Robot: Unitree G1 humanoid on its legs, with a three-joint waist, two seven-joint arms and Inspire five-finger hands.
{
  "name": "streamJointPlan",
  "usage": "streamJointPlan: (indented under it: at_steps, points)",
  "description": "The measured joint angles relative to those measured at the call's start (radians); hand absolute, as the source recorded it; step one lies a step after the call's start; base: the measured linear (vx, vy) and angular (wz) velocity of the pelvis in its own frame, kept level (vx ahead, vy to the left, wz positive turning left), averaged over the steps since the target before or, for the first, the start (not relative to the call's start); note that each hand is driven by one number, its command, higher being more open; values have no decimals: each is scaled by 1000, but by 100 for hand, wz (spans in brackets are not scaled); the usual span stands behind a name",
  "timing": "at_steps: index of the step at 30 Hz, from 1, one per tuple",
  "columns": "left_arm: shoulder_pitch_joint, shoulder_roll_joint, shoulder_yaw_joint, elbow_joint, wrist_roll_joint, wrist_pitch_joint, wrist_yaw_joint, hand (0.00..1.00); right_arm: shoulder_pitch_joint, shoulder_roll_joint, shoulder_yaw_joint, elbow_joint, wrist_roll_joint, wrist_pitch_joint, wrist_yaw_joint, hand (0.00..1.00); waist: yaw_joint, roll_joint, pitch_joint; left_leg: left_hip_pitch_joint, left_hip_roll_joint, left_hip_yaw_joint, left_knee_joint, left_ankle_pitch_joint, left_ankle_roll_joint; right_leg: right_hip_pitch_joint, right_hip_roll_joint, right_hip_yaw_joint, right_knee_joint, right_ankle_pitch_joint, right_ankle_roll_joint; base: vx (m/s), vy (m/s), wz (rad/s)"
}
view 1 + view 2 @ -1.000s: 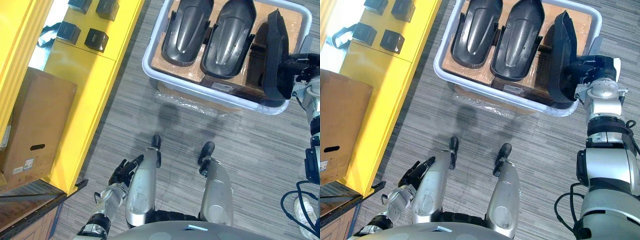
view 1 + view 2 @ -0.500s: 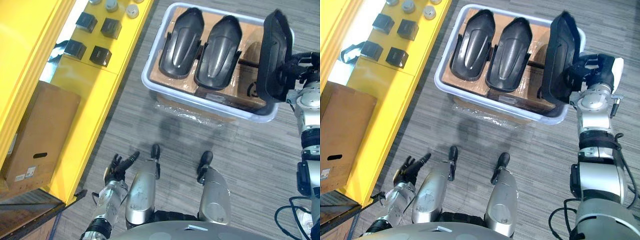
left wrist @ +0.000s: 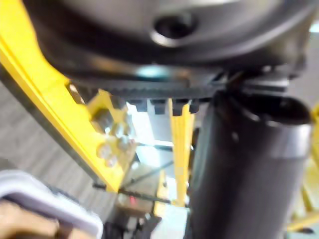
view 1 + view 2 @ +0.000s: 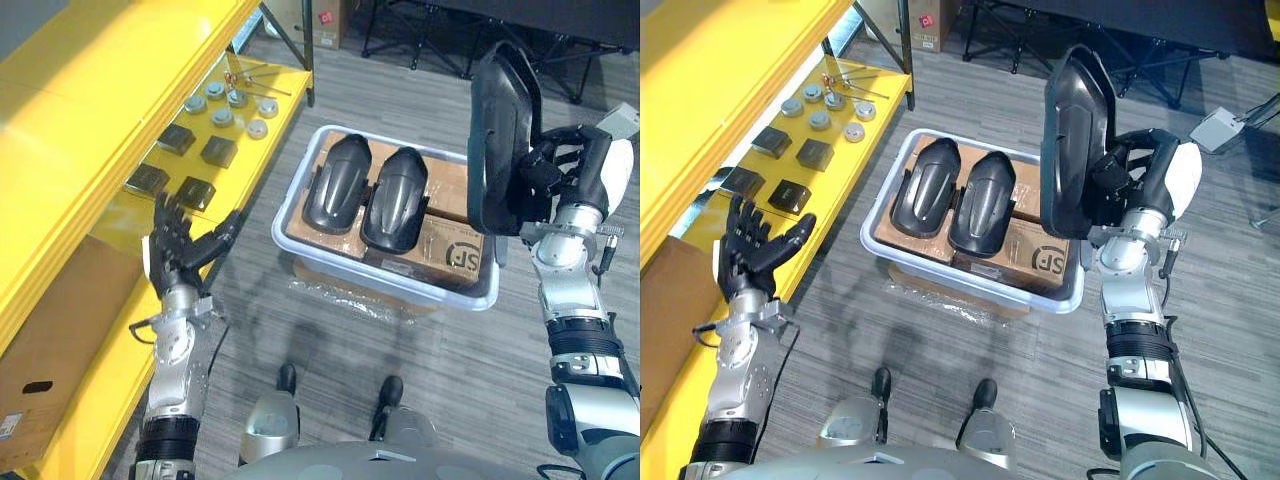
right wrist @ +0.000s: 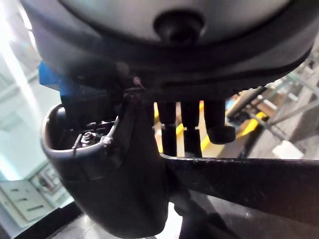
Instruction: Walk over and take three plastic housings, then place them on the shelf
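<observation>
While the right hand point(image 4: 1143, 183) is gripping a housing point(image 4: 1072, 130) near the bin point(image 4: 872, 238), the left hand point(image 4: 745, 257) is hovering open-fingered beside the shelf point(image 4: 740, 60).

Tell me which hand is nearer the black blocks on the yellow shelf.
Left. The left hand hovers open right beside the black blocks at the shelf edge; the right hand is beyond the white bin, gripping a raised plastic housing.

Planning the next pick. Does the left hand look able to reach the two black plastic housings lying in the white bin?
Probably yes: the open left hand is empty, the two black plastic housings lie uncovered in the white bin, and the right hand holds a third housing raised clear.
</observation>
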Motion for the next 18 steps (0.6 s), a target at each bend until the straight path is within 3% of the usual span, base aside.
streamJointPlan:
  at_steps: [3,6,10,13,18]
  points:
    - [-42,1,-112,-18,-196,145,-144,100,-4,4,39,-36,-42,-31,-7,0,-2,1,-56,26,1,9,-23,4,-2,22,4,1,-24,7,1,25,-8,-5]
    - [-104,-3,-235,14,-293,268,-225,100,-47,38,96,-72,-108,-66,-12,0,-19,1,-69,44,2,23,-26,9,-8,40,7,6,-44,23,-3,-23,-3,-12]
    - [-166,-15,-331,60,-360,384,-287,100,-81,89,187,-95,-150,-100,-14,0,-34,-6,-90,56,7,43,-32,11,-7,50,16,24,-67,35,-9,-61,-4,-14]
    - [-187,-15,-376,61,-393,432,-309,100,-83,118,240,-99,-152,-107,-14,0,-34,-8,-101,70,13,46,-61,29,-7,51,24,24,-68,38,-14,-92,-30,-3]
    - [-216,-13,-391,78,-425,435,-303,100,-83,149,278,-98,-152,-121,-11,0,-36,-16,-118,95,18,50,-131,70,-7,51,36,20,-85,53,-20,-63,-28,1]
